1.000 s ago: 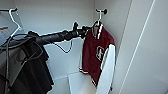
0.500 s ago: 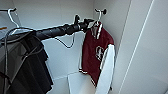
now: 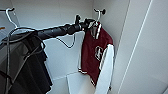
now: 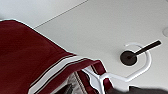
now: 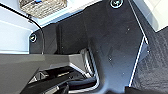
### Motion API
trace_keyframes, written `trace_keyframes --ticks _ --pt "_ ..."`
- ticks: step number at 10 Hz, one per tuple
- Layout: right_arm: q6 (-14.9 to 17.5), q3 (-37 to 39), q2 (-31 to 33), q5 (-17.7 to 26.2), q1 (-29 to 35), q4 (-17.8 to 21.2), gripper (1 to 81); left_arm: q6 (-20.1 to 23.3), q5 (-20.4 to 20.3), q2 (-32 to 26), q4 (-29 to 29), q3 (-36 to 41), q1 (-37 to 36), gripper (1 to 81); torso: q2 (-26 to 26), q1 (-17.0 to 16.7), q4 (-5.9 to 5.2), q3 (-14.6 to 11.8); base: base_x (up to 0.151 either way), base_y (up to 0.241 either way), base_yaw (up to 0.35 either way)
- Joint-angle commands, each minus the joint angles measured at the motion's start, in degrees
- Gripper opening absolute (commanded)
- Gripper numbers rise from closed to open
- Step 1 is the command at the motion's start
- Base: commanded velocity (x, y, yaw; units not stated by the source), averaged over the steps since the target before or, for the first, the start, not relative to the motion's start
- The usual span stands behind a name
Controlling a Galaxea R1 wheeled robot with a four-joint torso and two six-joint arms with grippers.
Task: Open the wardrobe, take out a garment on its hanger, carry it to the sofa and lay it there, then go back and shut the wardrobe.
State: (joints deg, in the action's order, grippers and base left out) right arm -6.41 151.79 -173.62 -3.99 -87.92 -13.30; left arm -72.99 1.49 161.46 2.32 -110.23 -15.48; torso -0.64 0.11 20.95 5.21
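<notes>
- Red jacket (image 3: 96, 53) with white sleeves, hanging low inside the open wardrobe (image 3: 62, 15), near its right wall.
- Held up by a thin white hanger (image 4: 117, 75), tucked into the striped collar so the jacket stays spread.
- Hanger hook looped over a short dark peg (image 4: 136, 53) that sticks out of the white wall, so the whole weight rests there. Not lifted off yet.
- Left tool (image 3: 88, 23) right up at the collar, just under the hook, likely to take the hanger where it is strong. Open or closed? Open.
- Left arm stretched long across the wardrobe to reach that far.
- Black shirt (image 3: 30, 70) on the other side, well apart from the jacket, on its own white hook.
- Right tool: open too.
</notes>
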Motion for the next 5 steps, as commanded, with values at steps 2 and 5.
trace_keyframes --ticks 2,5 --pt "0.0 -0.5 -0.1 2.8 2.0 0.2 81.1 -0.3 -0.3 1.8 -0.2 -1.0 -10.8 81.1 0.0 0.0 5.52 0.0 0.0 0.0 0.0" --pt "0.0 -0.5 -0.1 2.8 1.9 0.2 81.1 -0.6 -0.3 1.9 -0.1 -1.1 -10.7 81.1 0.0 0.0 5.05 0.0 0.0 0.0 0.0"
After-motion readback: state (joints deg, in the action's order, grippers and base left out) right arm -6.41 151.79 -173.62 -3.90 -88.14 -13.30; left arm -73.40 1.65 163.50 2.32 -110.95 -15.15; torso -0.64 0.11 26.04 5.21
